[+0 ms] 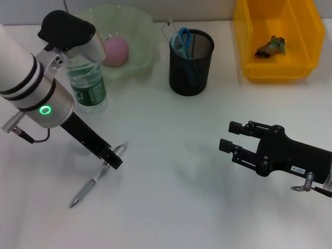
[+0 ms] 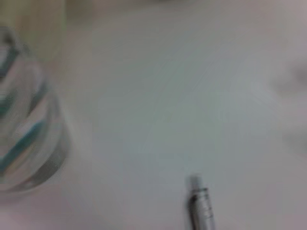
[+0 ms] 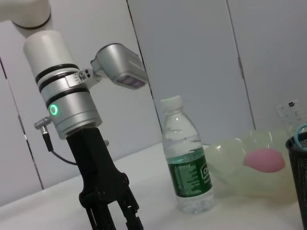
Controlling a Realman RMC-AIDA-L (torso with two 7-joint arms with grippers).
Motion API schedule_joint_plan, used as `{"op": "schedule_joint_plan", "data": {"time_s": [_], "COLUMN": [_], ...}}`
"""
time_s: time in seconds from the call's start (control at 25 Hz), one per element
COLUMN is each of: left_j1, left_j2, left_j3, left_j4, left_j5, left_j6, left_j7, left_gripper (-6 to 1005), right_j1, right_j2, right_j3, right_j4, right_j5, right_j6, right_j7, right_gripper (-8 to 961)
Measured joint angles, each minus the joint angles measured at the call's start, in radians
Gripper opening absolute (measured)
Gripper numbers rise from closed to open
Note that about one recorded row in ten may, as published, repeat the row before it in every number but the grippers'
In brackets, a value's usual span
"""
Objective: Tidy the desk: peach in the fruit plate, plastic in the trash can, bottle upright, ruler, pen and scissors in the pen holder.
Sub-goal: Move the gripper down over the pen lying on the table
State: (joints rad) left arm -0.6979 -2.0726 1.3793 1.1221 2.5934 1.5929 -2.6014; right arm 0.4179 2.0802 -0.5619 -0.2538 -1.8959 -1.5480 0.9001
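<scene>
Since only the pen (image 1: 97, 176) is left lying on the desk (image 1: 171, 207), things stand like this:
Left gripper (image 1: 111, 158): lowered right over the pen's upper end; grip is open tbh.
Right gripper (image 1: 231, 136): parked off to the side, held open, nothing in it.
Risk: pen could get rolled away if it's pinched off-center, probably.
Pen holder (image 1: 191, 62): scissors (image 1: 181, 41) and ruler (image 1: 170, 32) already stored.
</scene>
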Motion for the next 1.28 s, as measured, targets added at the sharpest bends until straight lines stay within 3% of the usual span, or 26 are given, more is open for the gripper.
{"op": "schedule_joint_plan", "data": {"time_s": [0.28, 0.76, 1.04, 1.28], "left_j1": [-0.021, -0.05, -0.062, -0.064], "left_j2": [-0.002, -0.004, -0.007, -0.008], "left_j3": [0.062, 0.08, 0.149, 0.156], "left_j4": [-0.009, -0.035, -0.039, -0.041], "left_j5": [0.018, 0.043, 0.04, 0.042], "left_j6": [-0.025, -0.057, -0.067, -0.075], "left_j7": [-0.056, -0.101, -0.119, -0.125], "left_gripper": [758, 759, 759, 759], "right_j1": [-0.001, 0.016, 0.019, 0.018], "right_j2": [0.0, 0.001, 0.001, 0.001], "right_j3": [0.001, 0.002, 0.002, 0.002], "right_j4": [-0.001, 0.006, 0.006, 0.007], "right_j5": [0.0, 0.0, 0.0, 0.0], "right_j6": [0.002, 0.022, 0.007, 0.007], "right_j7": [-0.001, -0.001, 0.005, 0.009], "right_gripper": [531, 531, 531, 531]}}
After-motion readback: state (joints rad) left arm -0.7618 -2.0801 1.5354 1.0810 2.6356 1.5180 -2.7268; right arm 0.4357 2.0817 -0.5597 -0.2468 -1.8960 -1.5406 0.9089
